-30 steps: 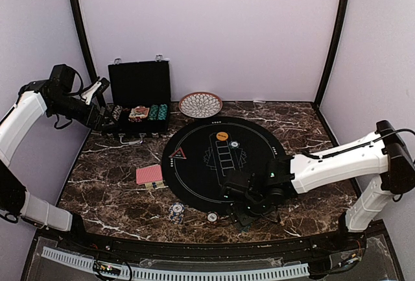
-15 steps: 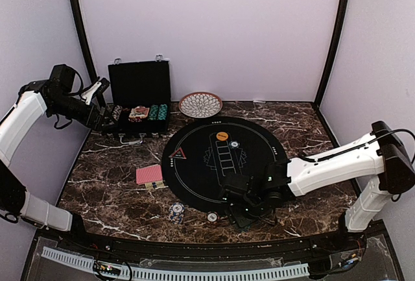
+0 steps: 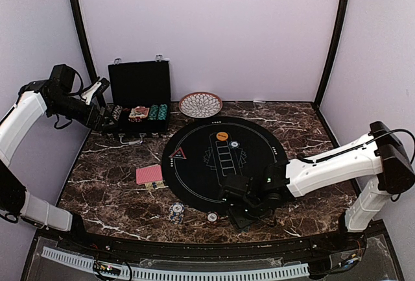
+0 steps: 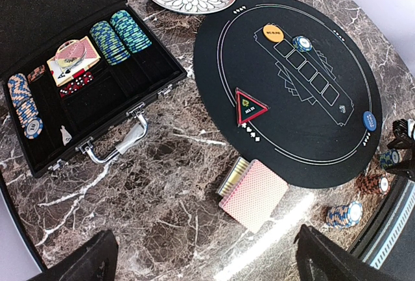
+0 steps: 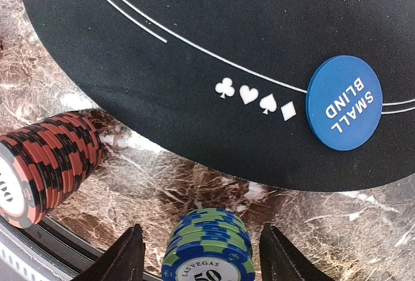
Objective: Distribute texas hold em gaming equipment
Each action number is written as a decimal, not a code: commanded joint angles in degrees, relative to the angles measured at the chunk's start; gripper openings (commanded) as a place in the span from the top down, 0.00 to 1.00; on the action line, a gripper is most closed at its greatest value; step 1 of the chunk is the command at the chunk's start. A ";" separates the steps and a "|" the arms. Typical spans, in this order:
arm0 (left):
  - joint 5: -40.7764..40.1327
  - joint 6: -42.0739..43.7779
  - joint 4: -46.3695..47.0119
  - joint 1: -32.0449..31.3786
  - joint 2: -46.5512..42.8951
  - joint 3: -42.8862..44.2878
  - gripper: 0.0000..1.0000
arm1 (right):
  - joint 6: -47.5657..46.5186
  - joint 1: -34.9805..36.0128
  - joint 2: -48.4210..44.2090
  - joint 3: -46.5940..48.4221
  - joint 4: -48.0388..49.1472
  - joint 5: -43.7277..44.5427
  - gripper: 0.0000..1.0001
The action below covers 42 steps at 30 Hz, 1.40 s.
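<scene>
Blue-green chip stack (image 5: pixel 207 239) sits bottom centre between the right gripper's (image 5: pixel 202 255) half-open jaws, barely clear of both, its axis running up the frame; the wide-open left gripper (image 4: pixel 207 258) hangs far off

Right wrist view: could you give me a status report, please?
Left claw open, empty. Right claw open, straddling blue-green chip stack, no grip yet. Red-black stack close beside it, not blocking.

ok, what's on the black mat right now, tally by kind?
Orange button disc: 1
Blue button disc: 1
Red triangle marker: 1
Blue-edged chip, single or short stack unclear: 1
Total: 4
</scene>
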 commanded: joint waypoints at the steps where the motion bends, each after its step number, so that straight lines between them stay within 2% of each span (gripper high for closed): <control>1: 0.48 0.71 -1.36 -0.27 -1.66 0.69 0.01 | 0.77 -0.27 0.72 -1.08 1.19 0.00 0.41; 9: 0.48 0.68 -1.35 -0.23 -1.75 0.76 0.01 | 0.78 -0.36 0.38 -1.13 1.04 0.09 0.49; 18: 0.46 0.69 -1.44 -0.23 -1.83 0.77 0.01 | 0.75 -0.36 -0.47 -0.31 -0.47 0.61 0.72; 29: 0.47 0.77 -1.53 -0.22 -1.94 0.70 0.01 | -0.34 -0.36 -2.61 5.13 -7.50 2.66 0.75; 32: 0.56 0.86 -1.52 -0.23 -2.08 0.68 0.01 | -0.77 -0.40 -2.74 7.23 -8.94 3.32 0.78; 42: 0.31 0.86 -1.56 -0.23 -2.00 0.73 0.01 | -6.71 -4.13 5.00 23.82 -11.69 5.90 0.80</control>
